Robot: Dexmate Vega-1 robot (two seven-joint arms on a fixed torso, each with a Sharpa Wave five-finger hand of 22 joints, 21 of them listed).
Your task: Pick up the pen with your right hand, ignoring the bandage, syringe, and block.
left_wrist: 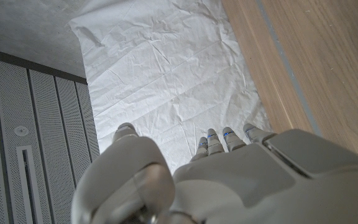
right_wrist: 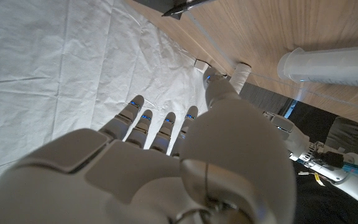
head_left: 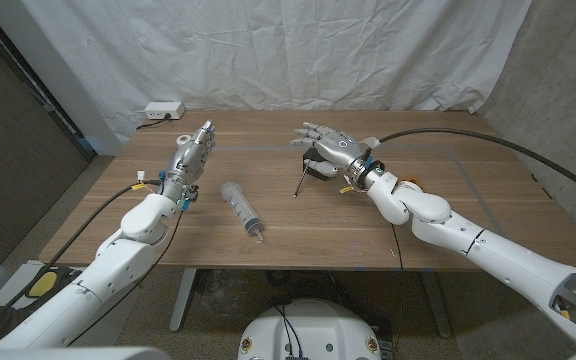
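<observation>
The pen (head_left: 300,181) lies on the desk (head_left: 448,215) near the middle, its tip toward the back edge, just left of the right hand (head_left: 330,148). The right hand hovers over the desk with its fingers spread apart, holding nothing; a dark object under its palm cannot be identified. The syringe (head_left: 241,208) lies well left of the pen, nearer the front edge. The left hand (head_left: 190,155) is raised near the left edge, fingers extended, holding nothing. A power strip (head_left: 161,111) sits at the back left corner.
</observation>
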